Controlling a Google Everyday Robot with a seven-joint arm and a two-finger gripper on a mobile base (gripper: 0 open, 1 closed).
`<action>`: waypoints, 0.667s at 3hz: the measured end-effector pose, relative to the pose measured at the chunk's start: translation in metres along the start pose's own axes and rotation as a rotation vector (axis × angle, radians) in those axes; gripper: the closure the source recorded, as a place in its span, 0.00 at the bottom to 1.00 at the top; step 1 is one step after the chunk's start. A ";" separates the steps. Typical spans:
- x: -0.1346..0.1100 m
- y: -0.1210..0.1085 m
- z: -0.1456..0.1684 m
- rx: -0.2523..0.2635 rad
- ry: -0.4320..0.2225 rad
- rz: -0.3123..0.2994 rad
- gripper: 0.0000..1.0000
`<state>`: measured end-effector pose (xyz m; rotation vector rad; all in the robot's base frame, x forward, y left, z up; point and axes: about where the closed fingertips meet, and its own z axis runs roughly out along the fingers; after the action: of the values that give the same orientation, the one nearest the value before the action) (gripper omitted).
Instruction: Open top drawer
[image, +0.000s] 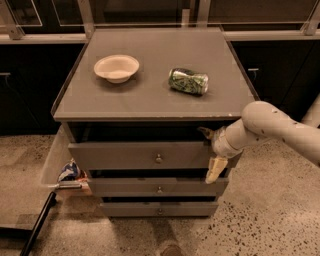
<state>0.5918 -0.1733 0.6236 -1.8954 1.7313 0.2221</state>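
Note:
The top drawer (125, 156) is the tallest grey front of the cabinet, with a small round knob (159, 159) at its centre. It stands pulled out a little, with a dark gap showing under the cabinet top. My gripper (210, 151) is at the drawer's right end. One dark fingertip (204, 132) reaches over the top edge of the front panel. A cream finger (215, 170) hangs down in front of the panel's right end. The fingers stand apart. Two shorter drawers (159, 188) sit below, also slightly out.
A white bowl (116, 67) and a crushed green can (188, 81) lie on the cabinet top (150, 102). A clear bin (52, 162) holding a snack packet (68, 171) hangs at the cabinet's left side. A dark pole (39, 222) lies on the floor at lower left.

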 end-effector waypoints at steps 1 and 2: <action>0.000 0.000 0.000 0.000 0.000 0.000 0.18; 0.000 0.000 0.000 0.000 0.000 0.000 0.42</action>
<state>0.5918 -0.1732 0.6235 -1.8954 1.7315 0.2226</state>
